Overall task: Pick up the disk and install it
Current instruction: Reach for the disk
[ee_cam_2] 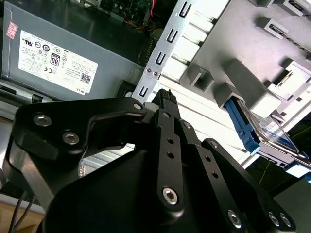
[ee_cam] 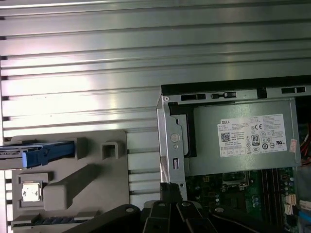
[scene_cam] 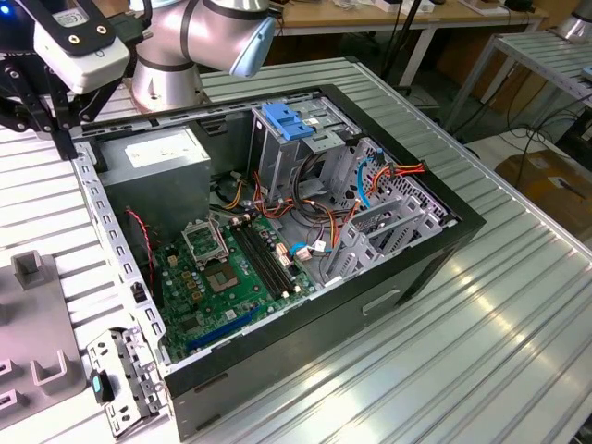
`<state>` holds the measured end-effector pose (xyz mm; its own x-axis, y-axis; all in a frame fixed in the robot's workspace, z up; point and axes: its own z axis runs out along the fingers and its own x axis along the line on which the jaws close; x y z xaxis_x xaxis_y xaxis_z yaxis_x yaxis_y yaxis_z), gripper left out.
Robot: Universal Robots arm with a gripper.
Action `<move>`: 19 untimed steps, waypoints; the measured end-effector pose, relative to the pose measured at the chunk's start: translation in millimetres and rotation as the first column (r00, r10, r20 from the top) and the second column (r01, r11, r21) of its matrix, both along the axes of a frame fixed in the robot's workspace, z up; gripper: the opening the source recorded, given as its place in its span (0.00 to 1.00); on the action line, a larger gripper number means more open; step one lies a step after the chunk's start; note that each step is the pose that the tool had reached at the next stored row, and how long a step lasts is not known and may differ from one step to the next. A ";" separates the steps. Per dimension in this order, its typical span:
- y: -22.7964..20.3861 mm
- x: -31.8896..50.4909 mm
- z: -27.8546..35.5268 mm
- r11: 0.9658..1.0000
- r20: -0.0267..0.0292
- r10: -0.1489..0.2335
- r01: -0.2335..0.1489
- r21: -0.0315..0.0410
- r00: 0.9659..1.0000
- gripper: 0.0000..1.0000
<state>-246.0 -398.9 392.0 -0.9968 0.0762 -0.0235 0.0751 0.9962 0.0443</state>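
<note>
Pincer (ee_cam_2: 165,97) seen in both wrist views with fingers drawn narrow, tips together, nothing held; it is hung over the perforated metal edge strip (ee_cam: 172,141) of the open computer case (scene_cam: 407,268), just beside the grey power supply (ee_cam: 243,141).

Disk (ee_cam: 36,153) is found off the case, stood on edge in a slot of the grey fixture block (ee_cam: 73,184) on the ribbed metal surface (ee_cam: 146,48); its blue side rail (ee_cam: 48,151) is turned towards the pincer; silver face is noted in the second wrist view (ee_cam_2: 265,128). Disk and pincer are apart, not touching.

Between them are noted a bare band of surface and the fixture's raised grey posts (ee_cam: 112,148).

In the exterior view, the pincer (scene_cam: 65,148) is placed at the case's corner on that view's left; inside the case are recorded a green motherboard (scene_cam: 222,277), loose orange and red cables (scene_cam: 398,171), and the metal drive cage (scene_cam: 296,153) topped by a blue latch (scene_cam: 285,120).
</note>
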 end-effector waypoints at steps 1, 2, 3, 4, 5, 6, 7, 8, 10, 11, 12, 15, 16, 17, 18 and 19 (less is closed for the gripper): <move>0.0 -0.9 0.0 1.000 0.000 0.000 0.000 0.000 1.000 0.11; 0.0 -1.5 0.0 1.000 0.000 0.000 0.000 0.000 1.000 0.11; 0.0 -2.0 0.0 1.000 0.000 0.000 0.000 0.000 1.000 0.11; 0.0 -3.2 0.0 1.000 0.000 0.000 0.000 0.000 1.000 0.11; 0.0 -4.7 -0.1 1.000 0.000 0.000 0.000 0.000 1.000 0.11; 0.0 -5.7 -0.1 1.000 0.000 0.000 0.000 0.000 1.000 0.11; 0.0 -6.2 -0.1 1.000 0.000 0.000 0.000 0.000 1.000 0.11; 0.0 -6.6 -0.1 1.000 0.000 0.000 0.000 0.000 1.000 0.11; 0.0 -7.5 -0.1 1.000 0.000 0.000 0.000 0.000 1.000 0.11; 0.0 -8.1 -0.1 1.000 0.000 0.000 0.000 0.000 1.000 0.11; 0.0 -8.7 -0.1 1.000 0.000 0.000 0.000 0.000 1.000 0.11; 0.0 -10.2 -0.1 1.000 0.000 0.000 0.000 0.000 1.000 0.11; 0.0 -10.7 -0.2 1.000 0.000 0.000 0.000 0.000 1.000 0.11; 0.0 -11.5 -0.2 1.000 0.000 0.000 0.000 0.000 1.000 0.11; 0.0 -12.5 -0.2 1.000 0.000 0.000 0.000 0.000 1.000 0.11; 0.0 -13.2 -0.2 1.000 0.000 0.000 0.000 0.000 1.000 0.11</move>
